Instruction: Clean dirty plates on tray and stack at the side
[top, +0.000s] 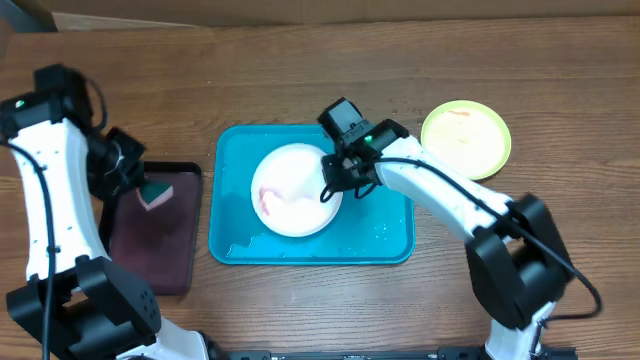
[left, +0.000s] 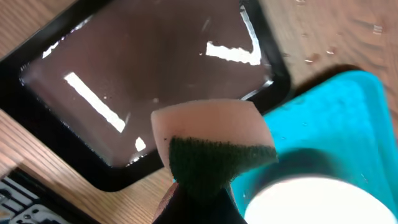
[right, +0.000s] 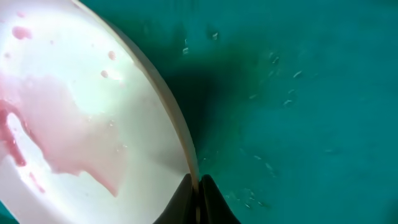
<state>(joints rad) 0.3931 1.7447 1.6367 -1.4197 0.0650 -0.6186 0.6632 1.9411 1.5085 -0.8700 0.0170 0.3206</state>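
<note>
The cleaning step appears to be starting on the round white plastic plate, which is held up above the large turquoise rectangular tray at the middle of the table and is carrying a reddish-pink smear. The right pincer is pinching the plate's right rim, jaws clamped on it. The left pincer is gripping a pink sponge with a dark green scouring face, hovering over the smaller dark maroon tray toward the table's left edge.

The next move is probably calling for the sponge to cross onto the smear while the right pincer is steadying the plate. The round yellow-green plate is sitting on bare table off the tray's far right corner. No brand, label or writing is showing.
</note>
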